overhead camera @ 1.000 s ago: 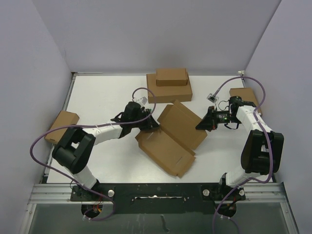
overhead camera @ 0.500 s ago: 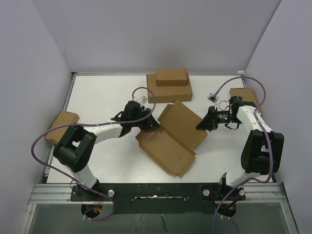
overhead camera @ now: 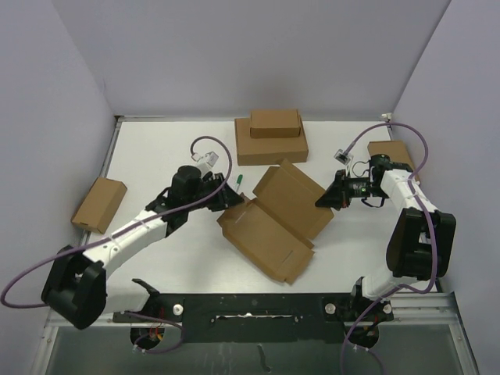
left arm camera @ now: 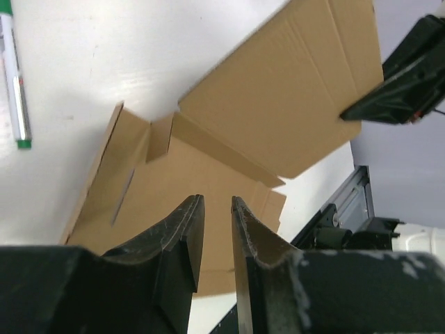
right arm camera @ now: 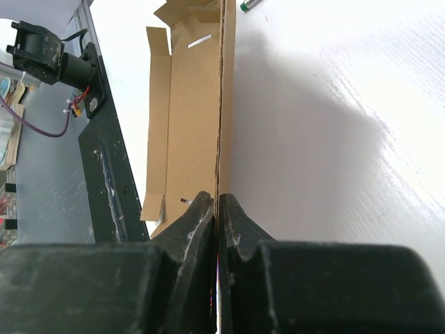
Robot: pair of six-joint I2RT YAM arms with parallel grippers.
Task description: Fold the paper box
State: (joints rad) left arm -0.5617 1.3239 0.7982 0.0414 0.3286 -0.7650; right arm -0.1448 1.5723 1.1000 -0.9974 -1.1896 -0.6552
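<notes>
Cardboard is what's pinched in the right claw (right arm camera: 217,202): the thin edge of the box (overhead camera: 269,226) lid is clamped tight, and that panel looks lifted off the table (overhead camera: 156,148). The left claw (left arm camera: 217,205) is parted just a crack, nothing is held in it, and it's hung over the box's left corner. The box itself is laid open mid-table, tray toward the near edge, lid toward the back.

What could be messed up, imo: the edge could be torn or creased if the lid is swung hard, since only a sliver is gripped. The whole box could also be dragged or spun, as the tray isn't pinned by anything. The small flaps by the left corner look half-raised and could get crushed under the lid.

Room-wise: a pen (overhead camera: 237,180) is left just beside the back-left corner, and 2 stacked boxes (overhead camera: 271,141) are parked close behind the lid, so a backward swing is cramped. The near side looks freer. The left box (overhead camera: 99,203) and right box (overhead camera: 391,150) are sat at the table edges, well apart.
</notes>
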